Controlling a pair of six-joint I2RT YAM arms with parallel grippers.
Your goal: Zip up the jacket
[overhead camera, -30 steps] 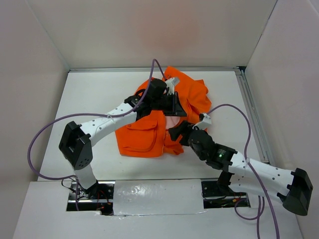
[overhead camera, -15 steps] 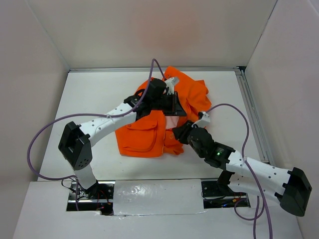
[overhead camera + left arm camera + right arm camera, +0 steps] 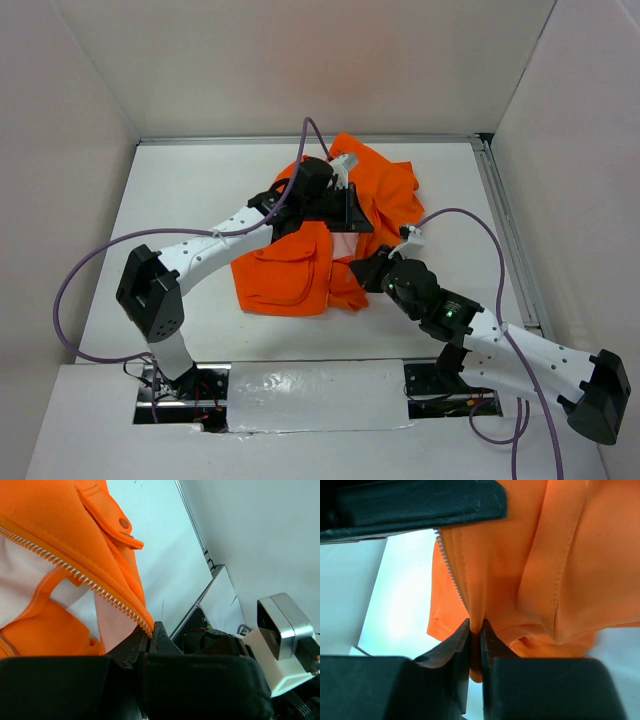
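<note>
A white tabletop (image 3: pixel 180 200), enclosed by pale walls (image 3: pixel 300 60), carries the jacket (image 3: pixel 290 275), which lies crumpled at centre and extends toward 12 o'clock. The front is open, exposing pale lining (image 3: pixel 20 580) between the orange panels. A flap pocket (image 3: pixel 285 262) faces up on the 7 o'clock side. The left gripper (image 3: pixel 350 222) sits over the garment's middle, jaws closed on one end of the zipper (image 3: pixel 75 570) tape. The right gripper (image 3: pixel 362 268), at the jacket's 4 o'clock edge, is pinched tight on a fold of orange fabric beside a zipper row.
</note>
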